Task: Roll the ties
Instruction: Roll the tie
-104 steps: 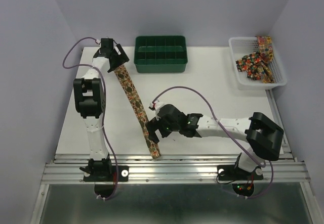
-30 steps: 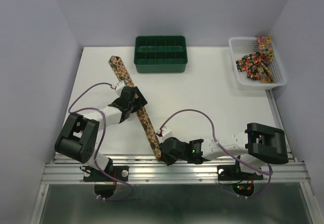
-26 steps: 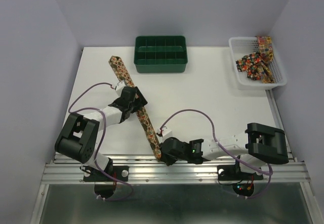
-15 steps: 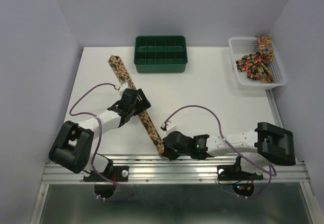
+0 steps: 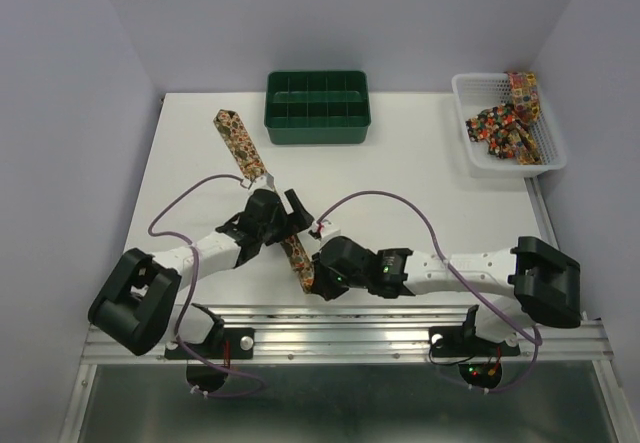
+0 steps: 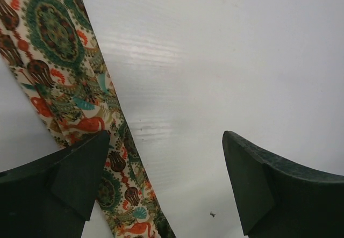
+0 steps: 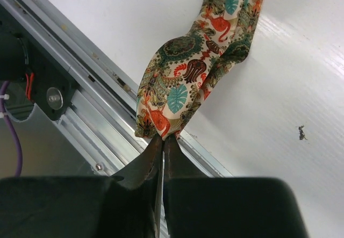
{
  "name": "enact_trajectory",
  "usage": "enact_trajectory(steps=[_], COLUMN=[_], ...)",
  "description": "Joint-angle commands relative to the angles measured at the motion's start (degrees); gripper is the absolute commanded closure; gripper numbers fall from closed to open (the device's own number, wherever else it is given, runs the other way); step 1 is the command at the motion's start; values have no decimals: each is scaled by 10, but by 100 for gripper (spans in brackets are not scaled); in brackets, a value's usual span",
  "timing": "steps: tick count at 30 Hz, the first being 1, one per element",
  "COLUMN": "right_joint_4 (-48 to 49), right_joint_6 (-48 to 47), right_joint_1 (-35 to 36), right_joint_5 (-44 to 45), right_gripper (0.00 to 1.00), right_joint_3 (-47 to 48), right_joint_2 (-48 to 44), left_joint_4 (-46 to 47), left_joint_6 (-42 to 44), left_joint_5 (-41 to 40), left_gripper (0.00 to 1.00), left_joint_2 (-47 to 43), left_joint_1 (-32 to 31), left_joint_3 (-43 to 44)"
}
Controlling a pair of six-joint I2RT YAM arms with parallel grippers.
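One printed tie (image 5: 240, 145) lies diagonally on the white table, from the far left toward the near middle. My left gripper (image 5: 284, 223) hovers low over its middle, open. In the left wrist view the tie (image 6: 70, 77) passes under the left finger (image 6: 80, 179), and bare table shows between the jaws of the left gripper (image 6: 165, 137). My right gripper (image 5: 312, 277) is shut on the tie's near end. In the right wrist view the tie (image 7: 183, 82) is lifted and curled back from the tips of the right gripper (image 7: 163, 137). More ties (image 5: 505, 123) lie crumpled in the basket.
A green compartment tray (image 5: 318, 123) stands at the back centre. A white mesh basket (image 5: 478, 163) sits at the back right corner. The metal rail (image 5: 380, 315) of the table's near edge runs just below the right gripper.
The right gripper has lifted the tie's near end away from the rail and folded it back. The left gripper has slid nearer and rightward along the tie, staying open.
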Motion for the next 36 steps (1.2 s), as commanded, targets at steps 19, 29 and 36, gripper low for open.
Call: enact_trajectory(steps=[19,29,36], right_joint_4=[0,-96,-136], right_joint_6=[-15,-18,15], right_joint_1=[-82,-89,-105], right_joint_5=[-44,-78,-16], right_gripper=[97,94,89], right_joint_3=[75,12,-45], right_joint_2=[24,5,19], left_joint_4=[81,-46,-45], left_joint_6=[-35,7,34], left_joint_5=[36,-109,-99], left_gripper=[1,1,1], left_joint_2=[110,162,199], left_joint_1=[-44,-35,-30], left_joint_3=[-29,76,95])
